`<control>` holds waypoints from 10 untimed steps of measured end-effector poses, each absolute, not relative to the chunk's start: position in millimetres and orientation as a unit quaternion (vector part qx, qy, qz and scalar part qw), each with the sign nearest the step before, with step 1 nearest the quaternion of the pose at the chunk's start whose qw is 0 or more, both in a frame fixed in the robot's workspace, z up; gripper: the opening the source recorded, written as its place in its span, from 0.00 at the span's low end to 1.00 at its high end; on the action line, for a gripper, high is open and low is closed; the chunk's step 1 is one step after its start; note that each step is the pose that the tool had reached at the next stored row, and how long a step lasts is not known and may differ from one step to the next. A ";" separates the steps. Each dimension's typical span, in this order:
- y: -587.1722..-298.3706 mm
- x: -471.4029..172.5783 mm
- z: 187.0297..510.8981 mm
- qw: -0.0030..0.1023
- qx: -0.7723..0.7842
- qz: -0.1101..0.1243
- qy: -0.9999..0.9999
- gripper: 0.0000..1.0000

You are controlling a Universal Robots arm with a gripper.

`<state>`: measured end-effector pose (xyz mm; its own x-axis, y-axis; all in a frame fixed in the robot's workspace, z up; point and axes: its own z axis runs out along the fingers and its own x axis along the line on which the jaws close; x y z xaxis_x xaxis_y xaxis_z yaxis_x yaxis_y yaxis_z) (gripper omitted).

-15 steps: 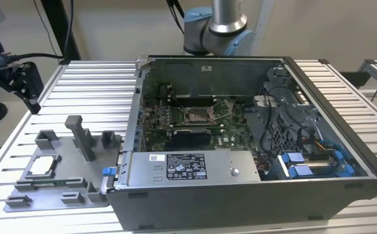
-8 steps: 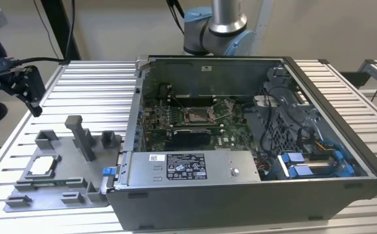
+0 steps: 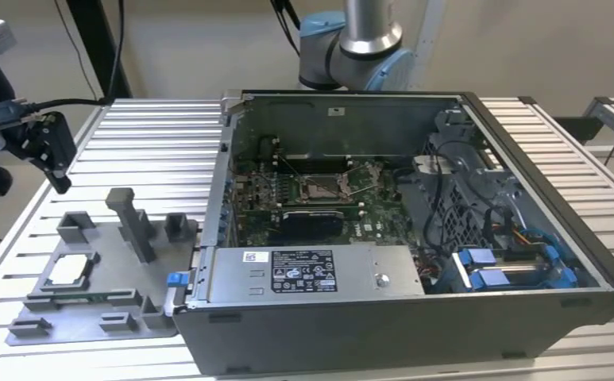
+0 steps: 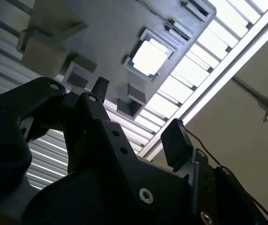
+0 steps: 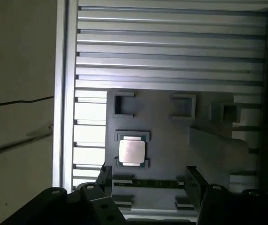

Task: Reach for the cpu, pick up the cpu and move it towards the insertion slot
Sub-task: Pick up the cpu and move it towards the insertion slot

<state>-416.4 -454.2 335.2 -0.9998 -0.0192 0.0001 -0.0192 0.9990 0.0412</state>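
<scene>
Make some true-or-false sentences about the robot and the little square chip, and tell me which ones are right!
1. The cpu lies in a pocket on the grey plate. True.
2. The tool is holding the cpu. False: the tool is open with nothing between its fingers, and the cpu lies on the plate.
3. The insertion slot sits inside the open computer case. True.
4. The cpu is already in the insertion slot. False: it is on the plate outside the case, towards the exterior view's left.
</scene>
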 end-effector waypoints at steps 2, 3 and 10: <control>-454.2 -416.4 333.5 0.000 0.010 -0.021 -1.000 1.00; -454.1 -416.4 332.7 0.000 0.010 -0.021 -1.000 1.00; -454.0 -416.4 326.9 0.000 0.010 -0.021 -1.000 1.00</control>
